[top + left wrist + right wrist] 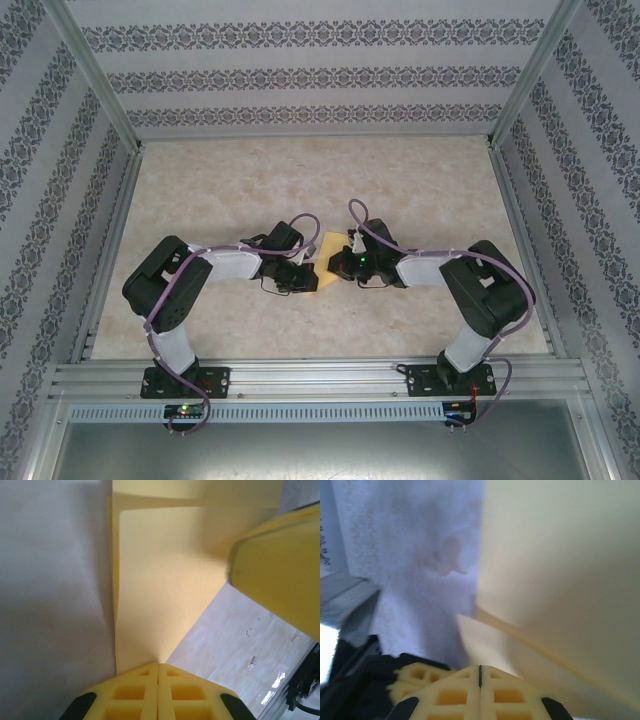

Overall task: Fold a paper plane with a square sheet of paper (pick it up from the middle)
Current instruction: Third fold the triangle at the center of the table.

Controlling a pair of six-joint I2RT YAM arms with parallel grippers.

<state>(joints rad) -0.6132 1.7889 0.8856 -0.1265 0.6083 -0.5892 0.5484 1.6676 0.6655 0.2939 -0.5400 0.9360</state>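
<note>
The square sheet of paper (pixel 327 245) is yellow-orange and folded into layers, and it lies between the two arms on the middle of the table. My left gripper (pixel 306 273) is shut on it. In the left wrist view the paper (pixel 160 575) runs straight out from between the closed jaws of the left gripper (pixel 158 665), with a folded edge along its left side. My right gripper (pixel 336 262) meets it from the right. Its closed jaws (pixel 480 668) are empty, just above a pale flap of the paper (pixel 555 570). A yellow right fingertip (pixel 280 575) presses beside the sheet.
The beige marbled table (pixel 420 190) stretches behind and to both sides of the arms. Patterned walls (pixel 300 75) and aluminium frame rails (pixel 320 378) enclose it. Purple cables (pixel 305 225) loop over both wrists.
</note>
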